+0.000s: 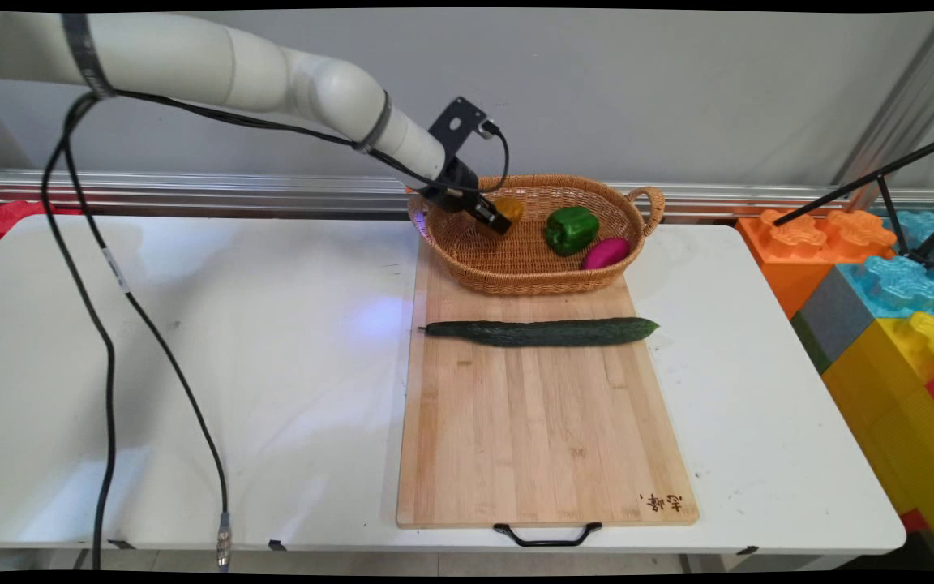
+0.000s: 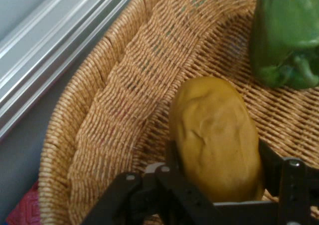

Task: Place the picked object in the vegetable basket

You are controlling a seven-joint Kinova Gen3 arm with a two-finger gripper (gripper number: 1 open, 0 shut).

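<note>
Yellow potato-looking thing (image 2: 217, 137) is sitting in the wicker basket (image 1: 516, 272), up at its left back end, and the gripper (image 2: 217, 185) has its fingers (image 2: 271, 160) closed around it, one on each side. From across the room you barely catch it, just a yellow bit (image 1: 509, 208) poking out past the black hand; the hand camera shows the whole lump and the basket weave under it.

Right next to it, not touching as far as I can see, is a green bell pepper (image 1: 571, 229), then a magenta egg-shaped thing (image 1: 606, 253) against the basket's right front wall.

The basket sits on the far end of a wooden cutting board (image 1: 544, 430). A long cucumber (image 1: 540, 331) lies crosswise just in front of it. Only writing I can spot is a small burnt-in mark at the board's near right corner, and I can't read it.

Loads of bare board near the front, and the white counter (image 1: 232, 365) left of it is wide open.
</note>
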